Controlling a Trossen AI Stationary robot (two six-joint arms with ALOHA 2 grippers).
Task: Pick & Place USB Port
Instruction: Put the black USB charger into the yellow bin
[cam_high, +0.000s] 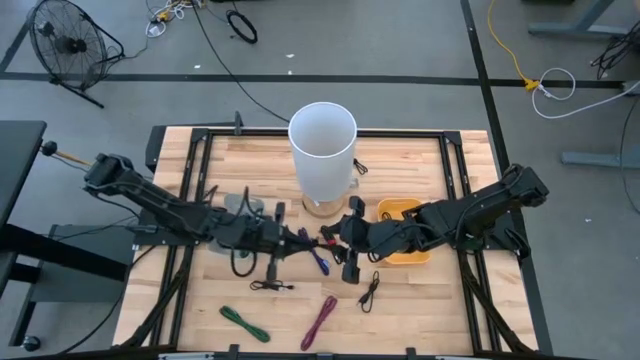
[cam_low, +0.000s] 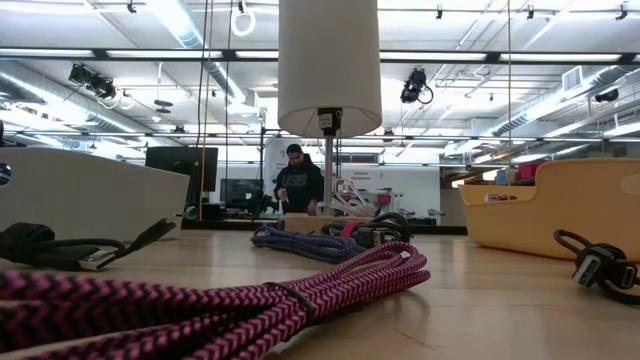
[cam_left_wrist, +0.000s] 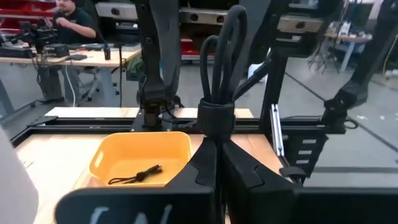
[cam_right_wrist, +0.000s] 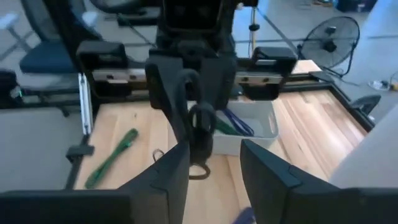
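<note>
A black cable coiled into a bundle and bound by a strap (cam_left_wrist: 216, 118) is held above the table's middle (cam_high: 318, 239). My left gripper (cam_left_wrist: 216, 163) (cam_high: 300, 240) reaches in from the left and is shut on it. My right gripper (cam_right_wrist: 214, 167) (cam_high: 338, 236) faces it from the right and is open. Its fingers stand either side of the bundle's lower end (cam_right_wrist: 198, 169); I cannot tell whether they touch it. The yellow bin (cam_high: 402, 243) (cam_left_wrist: 140, 152) sits under the right arm with a thin black cable (cam_left_wrist: 135, 176) inside. My left gripper pinches the black bundle between its two fingers just below the strap (cam_left_wrist: 216, 134). The fingers come level from the table's left side. The bundle is lifted clear, and its loops (cam_left_wrist: 219, 56) stick out beyond the fingertips.
A tall white lamp shade (cam_high: 322, 150) stands at the far middle. Loose cables lie on the near half: green (cam_high: 243, 322), pink (cam_high: 320, 320), blue (cam_high: 318, 262) and two black ones (cam_high: 370, 292) (cam_high: 268, 285). A grey tray (cam_right_wrist: 252, 124) holding cables sits under the left arm.
</note>
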